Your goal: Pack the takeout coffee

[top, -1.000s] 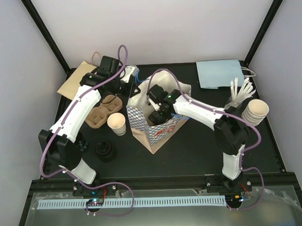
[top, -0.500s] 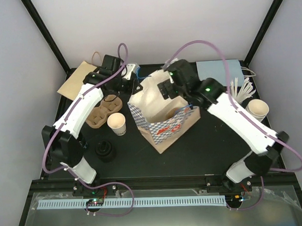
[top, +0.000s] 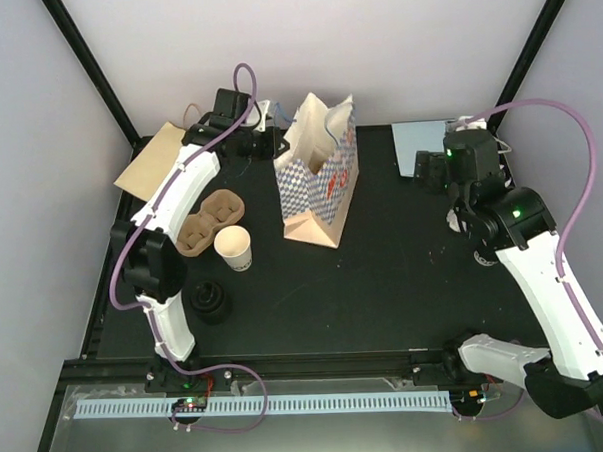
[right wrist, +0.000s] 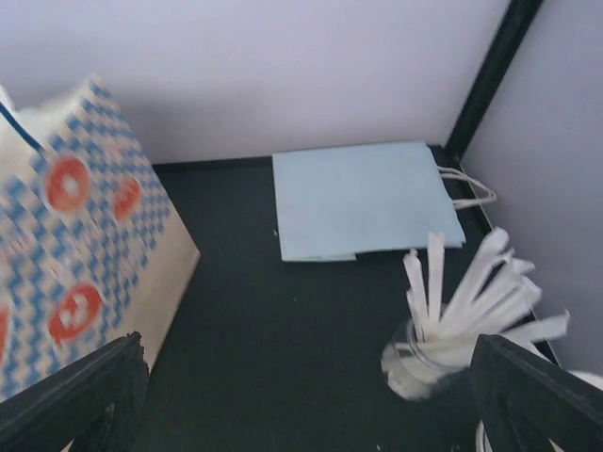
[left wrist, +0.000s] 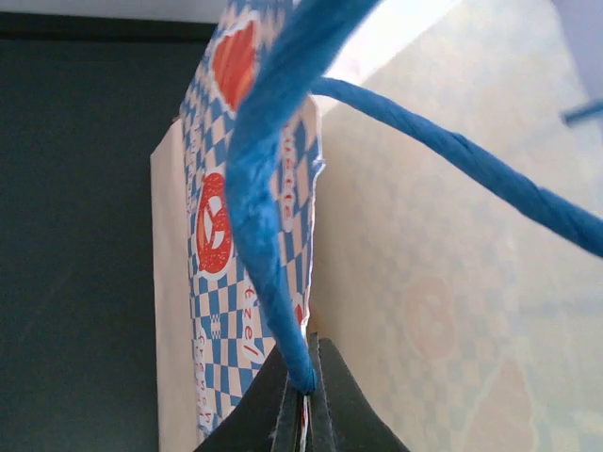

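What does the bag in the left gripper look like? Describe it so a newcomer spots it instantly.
Look to the far edge of the black table, near the middle: the paper bag stands upright there, its blue rope handle pinched in the left gripper. Unlike the brown bag and pale blue bag lying flat at the far corners, it is blue-and-white checked with red logos.

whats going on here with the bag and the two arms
The left end effector is shut on the blue twisted-paper handle of the blue-and-white checkered paper bag, which stands upright at the far side of the black table. The right end effector hangs open and empty near the flat light-blue paper bag. The white paper cup isn't packed yet.
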Robot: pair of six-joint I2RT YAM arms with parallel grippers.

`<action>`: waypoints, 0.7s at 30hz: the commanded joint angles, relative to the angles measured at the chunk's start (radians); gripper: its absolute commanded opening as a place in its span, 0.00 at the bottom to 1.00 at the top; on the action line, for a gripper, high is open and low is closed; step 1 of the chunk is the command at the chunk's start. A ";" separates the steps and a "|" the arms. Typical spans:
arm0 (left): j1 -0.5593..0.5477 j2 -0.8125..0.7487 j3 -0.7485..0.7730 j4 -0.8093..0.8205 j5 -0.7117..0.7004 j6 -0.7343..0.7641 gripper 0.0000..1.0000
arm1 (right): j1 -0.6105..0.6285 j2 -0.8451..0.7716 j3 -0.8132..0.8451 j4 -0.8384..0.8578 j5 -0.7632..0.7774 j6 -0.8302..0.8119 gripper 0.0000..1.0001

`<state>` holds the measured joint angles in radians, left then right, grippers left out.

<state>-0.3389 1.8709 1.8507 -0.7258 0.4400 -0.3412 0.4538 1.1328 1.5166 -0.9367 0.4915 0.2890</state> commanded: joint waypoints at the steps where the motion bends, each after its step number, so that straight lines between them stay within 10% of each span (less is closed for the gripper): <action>1: 0.011 0.033 0.090 0.033 -0.018 -0.033 0.01 | -0.039 -0.019 -0.019 -0.045 -0.024 0.101 0.96; 8: 0.025 0.030 0.097 0.092 -0.082 -0.037 0.06 | -0.115 -0.025 -0.041 -0.113 -0.084 0.198 1.00; 16: 0.032 -0.003 0.095 0.035 -0.055 -0.011 0.54 | -0.229 -0.020 -0.031 -0.285 -0.068 0.287 1.00; 21: 0.032 -0.101 0.011 0.028 -0.025 -0.001 0.66 | -0.231 -0.146 -0.200 -0.151 -0.115 0.216 1.00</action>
<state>-0.3134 1.8858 1.8912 -0.6895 0.3840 -0.3599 0.2291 1.0870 1.4242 -1.1431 0.3908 0.5289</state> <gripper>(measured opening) 0.635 0.999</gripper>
